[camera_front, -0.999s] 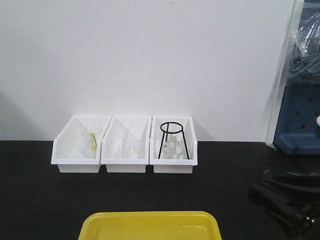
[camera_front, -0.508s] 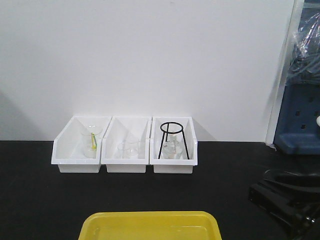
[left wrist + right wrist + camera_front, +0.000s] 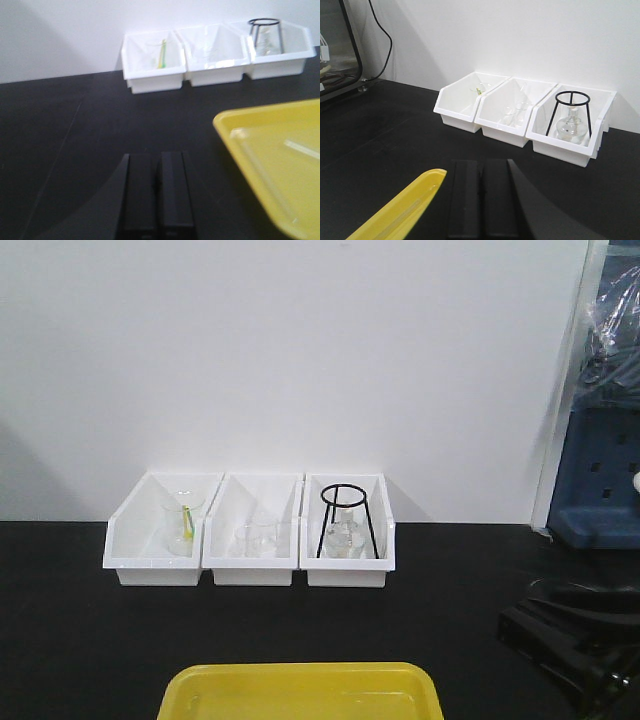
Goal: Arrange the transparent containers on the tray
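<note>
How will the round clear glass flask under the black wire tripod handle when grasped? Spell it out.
The round clear glass flask is probably fragile and slippery: smooth glass. Its bulbous body suggests it may roll if laid down. The black wire tripod stands over it in the white bin, so lifting likely snags.

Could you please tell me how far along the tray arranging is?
Done: what look like two clear tubes already lie in the yellow tray. In hand: nothing; left gripper and right gripper are shut, empty. Left: perhaps the glassware in the white bins.
</note>
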{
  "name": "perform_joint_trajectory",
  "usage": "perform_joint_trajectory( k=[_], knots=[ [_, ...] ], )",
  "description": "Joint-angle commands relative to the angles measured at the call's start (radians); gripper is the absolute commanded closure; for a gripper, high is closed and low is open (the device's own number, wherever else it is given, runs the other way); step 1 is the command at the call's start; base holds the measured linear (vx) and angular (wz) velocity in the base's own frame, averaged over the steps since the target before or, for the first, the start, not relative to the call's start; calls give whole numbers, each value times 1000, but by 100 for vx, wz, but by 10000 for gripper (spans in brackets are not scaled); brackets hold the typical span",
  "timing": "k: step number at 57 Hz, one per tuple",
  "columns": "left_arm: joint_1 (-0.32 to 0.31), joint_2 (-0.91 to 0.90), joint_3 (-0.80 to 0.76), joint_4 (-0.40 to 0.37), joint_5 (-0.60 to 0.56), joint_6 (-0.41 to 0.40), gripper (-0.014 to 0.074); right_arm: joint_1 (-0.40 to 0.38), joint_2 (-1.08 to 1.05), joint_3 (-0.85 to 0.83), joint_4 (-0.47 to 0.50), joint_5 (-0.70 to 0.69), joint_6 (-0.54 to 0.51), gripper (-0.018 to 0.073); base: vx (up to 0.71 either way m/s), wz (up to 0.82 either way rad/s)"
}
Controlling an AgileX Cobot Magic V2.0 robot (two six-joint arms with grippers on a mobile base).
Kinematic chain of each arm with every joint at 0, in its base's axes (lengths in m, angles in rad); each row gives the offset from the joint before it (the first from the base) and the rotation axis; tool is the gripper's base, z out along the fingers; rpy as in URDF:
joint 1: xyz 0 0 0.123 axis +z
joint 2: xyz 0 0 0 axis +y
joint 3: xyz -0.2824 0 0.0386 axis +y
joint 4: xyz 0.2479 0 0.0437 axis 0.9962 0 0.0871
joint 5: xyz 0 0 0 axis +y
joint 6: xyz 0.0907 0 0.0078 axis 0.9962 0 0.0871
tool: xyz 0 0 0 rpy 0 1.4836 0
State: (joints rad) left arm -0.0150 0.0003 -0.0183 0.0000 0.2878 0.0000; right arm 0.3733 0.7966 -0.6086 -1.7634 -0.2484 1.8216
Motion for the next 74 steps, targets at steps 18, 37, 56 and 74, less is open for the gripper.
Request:
perform_joint_trajectory(
  k=[18, 37, 56, 74],
  knots=[
    [49, -35, 81, -8, -101, -15, 603, -5, -9, -27, -30, 21, -9, 572, 0, 0],
    [49, -35, 81, -8, -92, -15, 603, -5, -9, -27, -29, 21, -10, 572, 0, 0],
    [49, -35, 81, -8, -92, -15, 603, -5, -9, -27, -29, 21, -10, 572, 0, 0],
    [49, -35, 81, -8, -92, -15, 603, -5, 6, -27, 81, 55, -38, 572, 0, 0]
  ],
)
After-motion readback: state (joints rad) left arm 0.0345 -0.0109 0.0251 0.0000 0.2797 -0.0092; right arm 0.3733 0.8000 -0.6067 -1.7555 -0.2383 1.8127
